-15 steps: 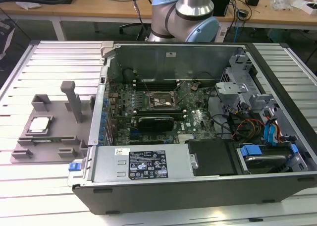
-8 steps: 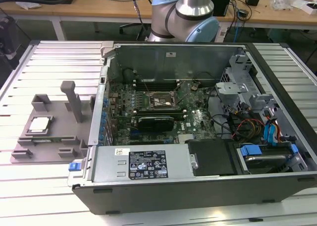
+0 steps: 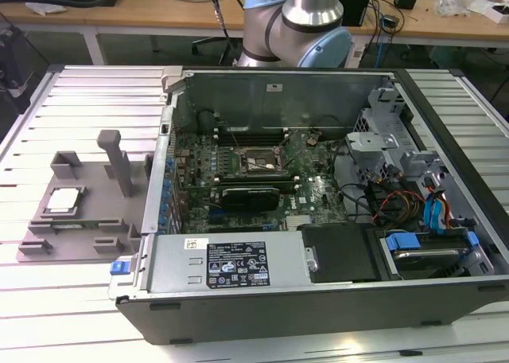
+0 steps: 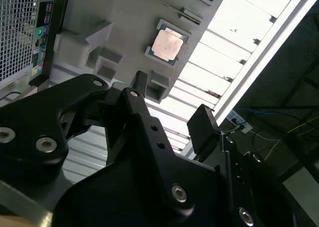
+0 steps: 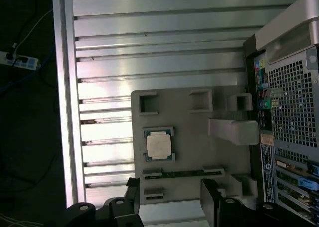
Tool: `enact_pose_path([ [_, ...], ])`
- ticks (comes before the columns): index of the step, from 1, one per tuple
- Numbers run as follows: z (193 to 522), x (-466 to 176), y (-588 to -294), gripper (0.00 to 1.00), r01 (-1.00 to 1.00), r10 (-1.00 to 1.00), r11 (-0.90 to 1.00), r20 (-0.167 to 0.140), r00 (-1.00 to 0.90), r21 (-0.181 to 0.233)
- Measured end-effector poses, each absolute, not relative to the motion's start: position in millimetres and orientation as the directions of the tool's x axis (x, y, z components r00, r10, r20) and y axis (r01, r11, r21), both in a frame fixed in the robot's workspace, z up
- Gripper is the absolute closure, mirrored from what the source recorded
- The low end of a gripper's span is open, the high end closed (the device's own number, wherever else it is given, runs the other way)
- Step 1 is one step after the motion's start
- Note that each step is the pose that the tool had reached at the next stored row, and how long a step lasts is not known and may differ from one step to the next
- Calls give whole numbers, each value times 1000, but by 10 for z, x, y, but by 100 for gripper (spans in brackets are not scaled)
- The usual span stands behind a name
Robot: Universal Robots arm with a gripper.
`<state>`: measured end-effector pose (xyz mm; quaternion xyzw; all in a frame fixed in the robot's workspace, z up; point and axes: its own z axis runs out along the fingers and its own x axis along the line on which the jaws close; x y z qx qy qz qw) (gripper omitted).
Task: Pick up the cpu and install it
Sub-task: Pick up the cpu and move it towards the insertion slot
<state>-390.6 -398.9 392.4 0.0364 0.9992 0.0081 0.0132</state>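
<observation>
Well toward the exterior view's left, the cpu [image 3: 64, 201] lies flat in a grey fixture [image 3: 95, 189] on the slatted table [image 3: 87, 92], beside the open computer case [image 3: 334, 287]. In the second wrist view, the gripper [image 4: 172, 105] hangs with its fingers [image 4: 202, 127] apart and empty, the cpu [image 4: 167, 43] beyond them. In the first wrist view, the cpu [image 5: 159, 145] sits in the fixture [image 5: 199, 132], apart from the spread gripper [image 5: 169, 194].

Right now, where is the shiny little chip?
The cpu sits in the grey fixture on the table, at the exterior view's left, beside the open computer case.
</observation>
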Motion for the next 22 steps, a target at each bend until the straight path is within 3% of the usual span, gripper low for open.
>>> enact_pose_path([
  [1,3922,-3901,-3987,40,73,73,997,-12,-997,21],
  [5,3921,-3900,-3988,39,73,73,997,-10,-997,21],
  [7,3921,-3900,-3988,26,73,73,997,-10,-997,21],
  [22,3654,-3900,-3988,26,73,73,997,-9,-997,21],
])
